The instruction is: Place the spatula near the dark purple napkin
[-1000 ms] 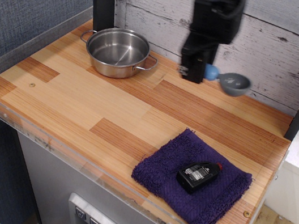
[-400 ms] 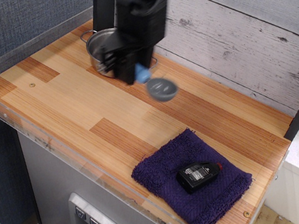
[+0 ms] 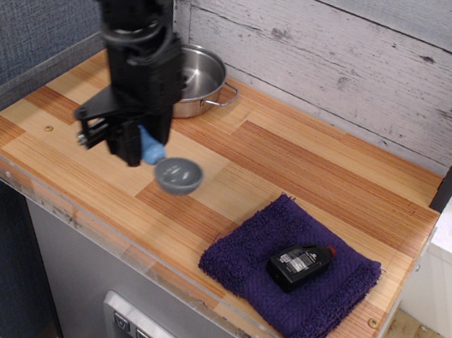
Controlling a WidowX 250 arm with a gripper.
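While pinching the blue handle of the spatula (image 3: 169, 168), the gripper (image 3: 130, 146) hangs over the tabletop (image 3: 296, 168), left of the dark purple napkin (image 3: 292, 267) bearing a black bottle (image 3: 299, 264).

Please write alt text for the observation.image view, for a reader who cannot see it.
A black gripper holds a spatula by its blue handle above a wooden table, left of a dark purple napkin with a small black bottle on it. A steel pot stands behind.

Wooden table (image 3: 296, 168) carries steel pot (image 3: 199, 78), dark purple napkin (image 3: 250, 256)
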